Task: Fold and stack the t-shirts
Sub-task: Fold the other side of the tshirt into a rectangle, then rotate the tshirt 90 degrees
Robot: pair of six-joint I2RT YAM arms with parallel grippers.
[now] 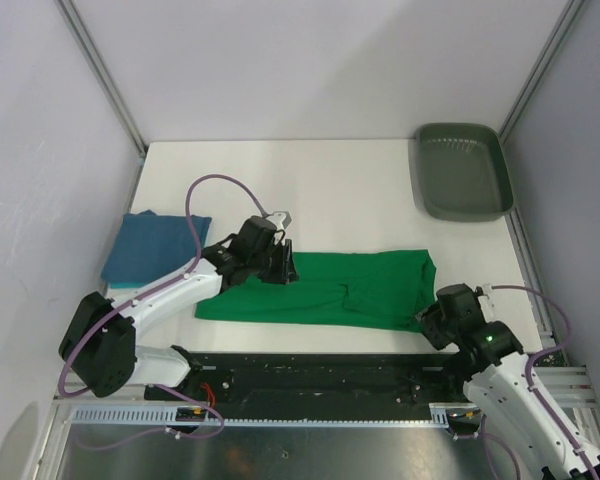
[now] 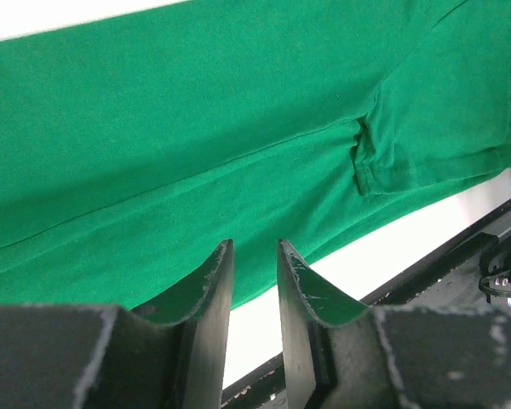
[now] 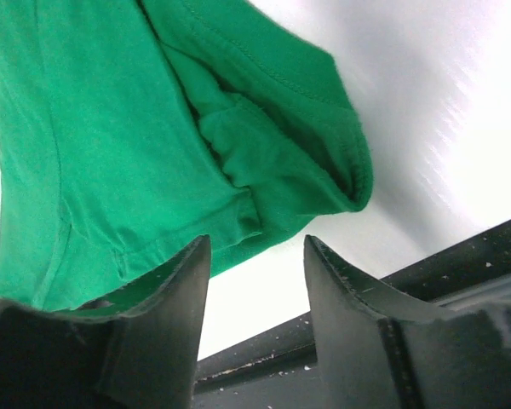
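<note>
The emerald green t-shirt (image 1: pixel 330 285) lies folded into a long strip across the middle of the table. It fills the left wrist view (image 2: pixel 196 145), and its sleeve end shows in the right wrist view (image 3: pixel 153 145). The teal blue t-shirt (image 1: pixel 150 250) lies folded at the left. My left gripper (image 1: pixel 285 265) hovers over the green shirt's left part, its jaws (image 2: pixel 254 249) a little apart and empty. My right gripper (image 1: pixel 432 322) sits at the shirt's near right corner, open and empty (image 3: pixel 257 243).
A dark grey-green tray (image 1: pixel 462 170) stands at the back right. The black rail of the arm bases (image 1: pixel 310 370) runs along the near table edge. Walls close in the left, back and right sides.
</note>
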